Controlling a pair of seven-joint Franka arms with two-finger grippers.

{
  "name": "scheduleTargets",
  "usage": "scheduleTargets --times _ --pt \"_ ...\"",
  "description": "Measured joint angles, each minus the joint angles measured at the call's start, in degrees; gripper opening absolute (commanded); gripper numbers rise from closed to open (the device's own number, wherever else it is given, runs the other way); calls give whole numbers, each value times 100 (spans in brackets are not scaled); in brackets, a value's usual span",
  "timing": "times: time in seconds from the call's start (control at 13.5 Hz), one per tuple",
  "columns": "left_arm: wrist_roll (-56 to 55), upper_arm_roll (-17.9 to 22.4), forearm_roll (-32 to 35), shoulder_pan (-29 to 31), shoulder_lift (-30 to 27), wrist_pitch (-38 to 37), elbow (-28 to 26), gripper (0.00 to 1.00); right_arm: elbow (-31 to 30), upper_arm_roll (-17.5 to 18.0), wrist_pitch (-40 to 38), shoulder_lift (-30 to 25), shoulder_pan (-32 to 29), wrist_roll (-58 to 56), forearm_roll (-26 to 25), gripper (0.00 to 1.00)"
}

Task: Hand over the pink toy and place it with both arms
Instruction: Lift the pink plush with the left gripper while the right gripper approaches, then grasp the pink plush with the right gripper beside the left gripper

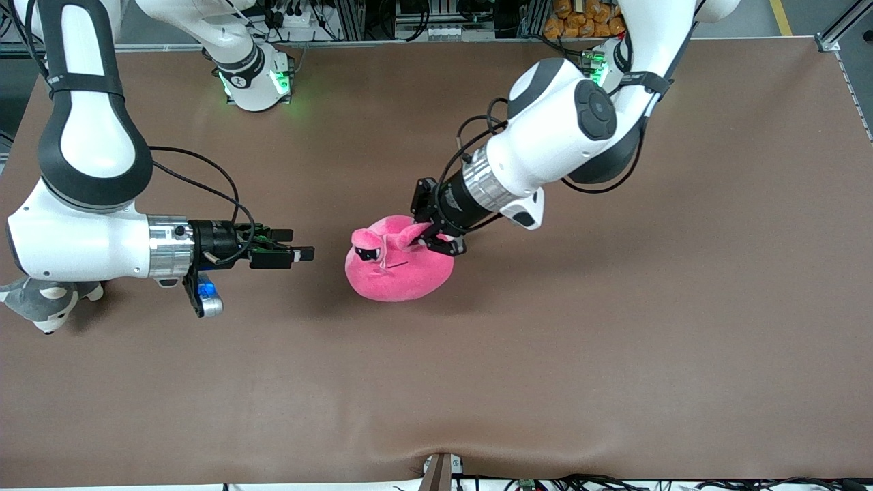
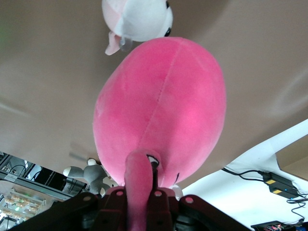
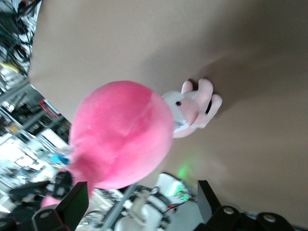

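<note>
The pink toy (image 1: pixel 399 262) hangs over the middle of the table. My left gripper (image 1: pixel 436 239) is shut on a flap at its top, and the flap runs between the fingers in the left wrist view (image 2: pixel 139 192). The toy's round body (image 2: pixel 161 110) fills that view. My right gripper (image 1: pixel 300 244) is open and empty, level with the toy, a short gap from it toward the right arm's end, pointing at it. In the right wrist view the toy (image 3: pixel 120 139) lies ahead of the open right gripper (image 3: pixel 139 202).
A pale pink-and-white puppy plush (image 3: pixel 192 108) lies on the table under the pink toy, also in the left wrist view (image 2: pixel 139 19); the front view hides it. A grey-and-white husky plush (image 1: pixel 41 300) lies under the right arm.
</note>
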Motion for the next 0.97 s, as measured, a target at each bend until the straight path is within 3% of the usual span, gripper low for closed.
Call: scheduleTargets --times 0.59,0.89,0.97 --pt "-30 -4 -64 -170 167 187 4 0 -8 6 -14 139 79 868 1117 100" --pt "-33 -5 -65 -267 177 261 8 0 -27 10 -22 344 198 871 1292 100" --pt "-34 -5 -66 -277 177 264 8 0 -29 13 -33 362 226 873 1298 89"
